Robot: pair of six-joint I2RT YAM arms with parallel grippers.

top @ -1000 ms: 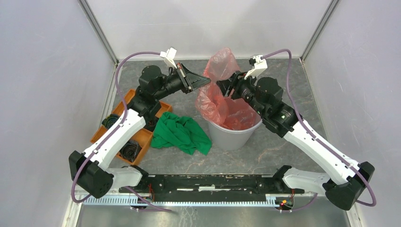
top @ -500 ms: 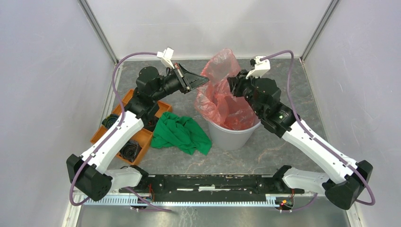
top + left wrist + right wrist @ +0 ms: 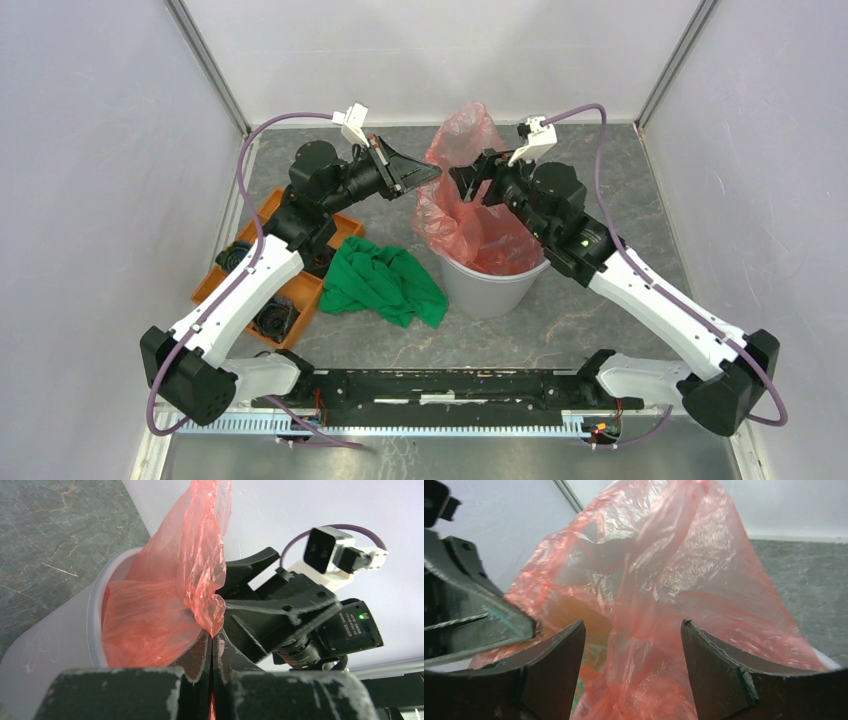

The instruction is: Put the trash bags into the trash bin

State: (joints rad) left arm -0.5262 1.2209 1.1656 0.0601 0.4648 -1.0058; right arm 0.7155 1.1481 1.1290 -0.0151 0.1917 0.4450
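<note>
Red bag (image 3: 470,215) is mostly in the grey bin (image 3: 490,285): lower part lines the inside, top stands up past the rim on the far side. L gripper (image 3: 212,647) is clamped tight on a fold of the bag's edge, prob. to hold the mouth up & taut while the other side gets worked. R gripper (image 3: 633,650) is spread wide w/ nothing in it, film just ahead of its fingers; looks set to grab it or push it down. Green cloth (image 3: 385,282) lies beside the bin. No brand or label seen; faint marks on bin wall, unreadable
</note>
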